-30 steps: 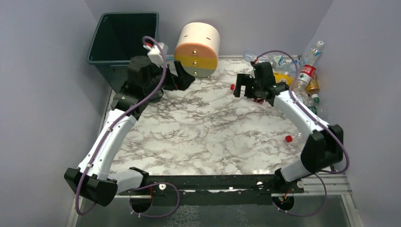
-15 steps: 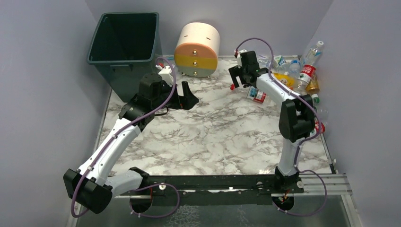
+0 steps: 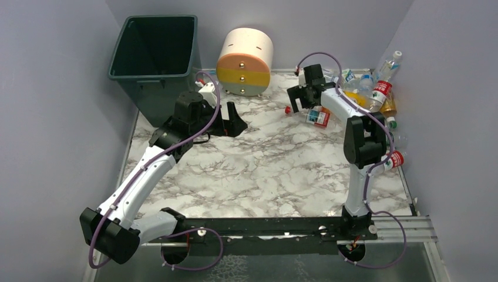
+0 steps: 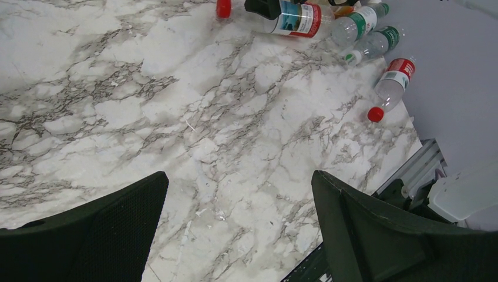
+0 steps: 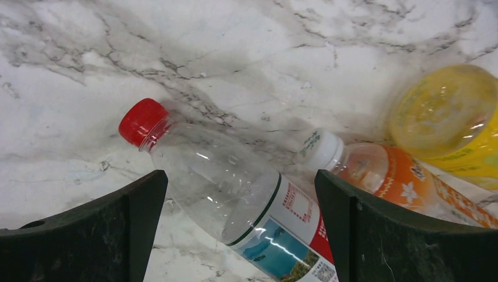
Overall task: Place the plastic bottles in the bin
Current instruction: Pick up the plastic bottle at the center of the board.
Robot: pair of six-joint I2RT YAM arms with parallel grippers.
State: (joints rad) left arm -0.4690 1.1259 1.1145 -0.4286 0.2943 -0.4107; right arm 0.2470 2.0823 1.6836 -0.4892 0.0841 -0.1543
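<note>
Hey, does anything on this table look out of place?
The plastic bottles lie jumbled in the far right corner, one leaning against the wall. A red-capped bottle lies on its side under the open right gripper; another sits alone by the right edge.

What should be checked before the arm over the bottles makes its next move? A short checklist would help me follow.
1. Right gripper ready to grasp: ok. Its jaws stand wide open with nothing in them.
2. Target lined up: ok. The red-capped bottle lies flat on the table under the gap between the fingers, slanted across it.
3. Room for the fingers: cannot tell. The orange-labelled bottle lies close beside the target, its white cap almost against it.
4. Bin ready: ok. It stands upright at the far left with its top open.
5. Way to the bin free: cannot tell. The left gripper, open and empty, hangs between the bottles and the bin.
</note>
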